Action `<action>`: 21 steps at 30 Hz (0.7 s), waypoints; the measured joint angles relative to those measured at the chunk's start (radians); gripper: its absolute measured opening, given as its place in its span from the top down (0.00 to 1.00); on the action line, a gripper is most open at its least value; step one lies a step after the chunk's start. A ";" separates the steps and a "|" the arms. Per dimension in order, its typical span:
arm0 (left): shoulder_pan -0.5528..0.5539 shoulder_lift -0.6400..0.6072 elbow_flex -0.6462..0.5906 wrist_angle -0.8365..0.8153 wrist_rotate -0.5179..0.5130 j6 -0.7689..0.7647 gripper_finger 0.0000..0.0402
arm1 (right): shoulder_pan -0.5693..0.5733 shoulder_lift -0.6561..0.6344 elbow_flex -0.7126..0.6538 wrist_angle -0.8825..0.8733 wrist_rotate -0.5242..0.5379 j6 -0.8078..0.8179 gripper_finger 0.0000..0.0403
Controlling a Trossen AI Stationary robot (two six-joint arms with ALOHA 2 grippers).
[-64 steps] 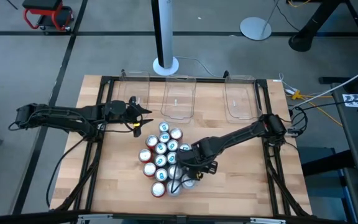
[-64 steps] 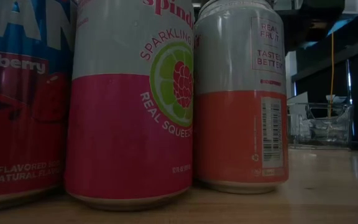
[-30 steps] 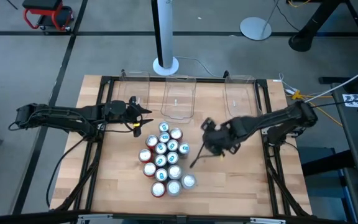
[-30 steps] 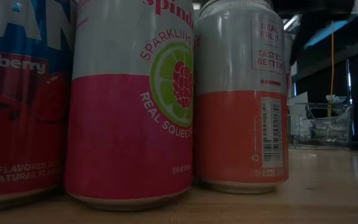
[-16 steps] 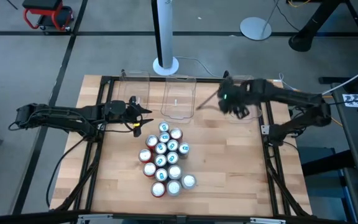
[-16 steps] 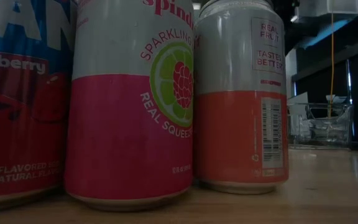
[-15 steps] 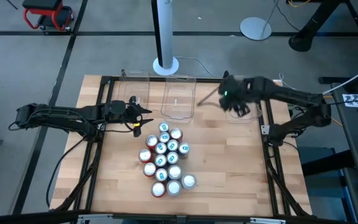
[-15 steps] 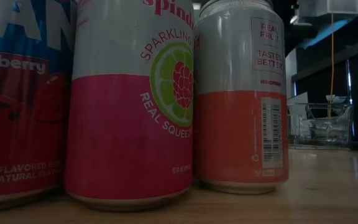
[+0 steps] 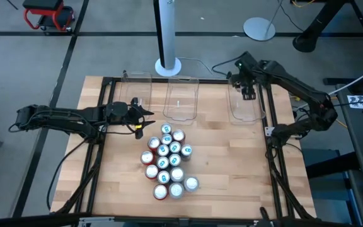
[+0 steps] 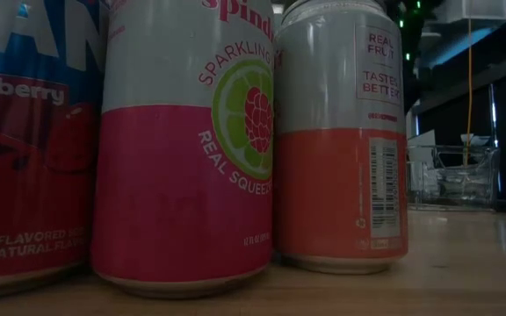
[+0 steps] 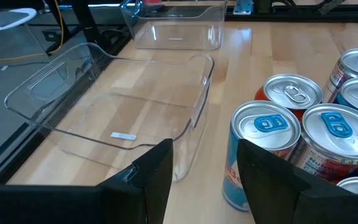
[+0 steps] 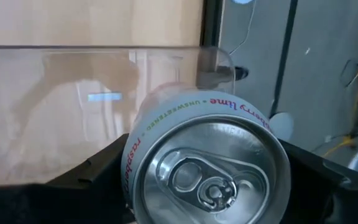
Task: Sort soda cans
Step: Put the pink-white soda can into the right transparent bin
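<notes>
Soda cans [image 9: 167, 161] cluster mid-counter, but one silver-white can [image 12: 207, 168] sits clamped in the right end effector [image 9: 247, 88] above the far right bin [image 9: 244, 107] — lower it inside the walls, upright, before releasing; left end effector [image 11: 204, 177], parted, waits by the cluster.

This was a robotics lab or test workshop rather than a home. A butcher-block tabletop [image 9: 232, 170] sat in a black metal frame [image 9: 276, 164] on a bare grey concrete floor [image 9: 55, 57] marked with dark lines. Two dark arms were mounted at its sides. Beyond the right tool [image 9: 247, 89] stood a white pole on a round base [image 9: 167, 65] and a second round stand base [image 9: 259, 28]. Loose cables [image 9: 333, 94] ran across the floor, and a red wheeled cart [image 9: 48, 14] was parked well away from the left tool [image 9: 145, 118].
</notes>
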 joint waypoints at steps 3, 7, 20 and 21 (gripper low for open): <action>0.000 0.000 0.000 0.000 0.000 -0.003 0.58 | -0.061 0.002 -0.073 0.078 -0.007 0.030 0.25; 0.000 0.000 0.000 0.005 0.000 -0.003 0.58 | -0.134 0.002 -0.152 0.119 -0.033 0.025 0.25; 0.000 0.000 0.000 0.025 0.000 0.009 0.58 | -0.205 0.001 -0.275 0.313 -0.023 0.024 0.25; 0.000 0.000 0.000 0.025 0.000 0.009 0.58 | -0.205 0.001 -0.275 0.305 -0.028 0.023 0.24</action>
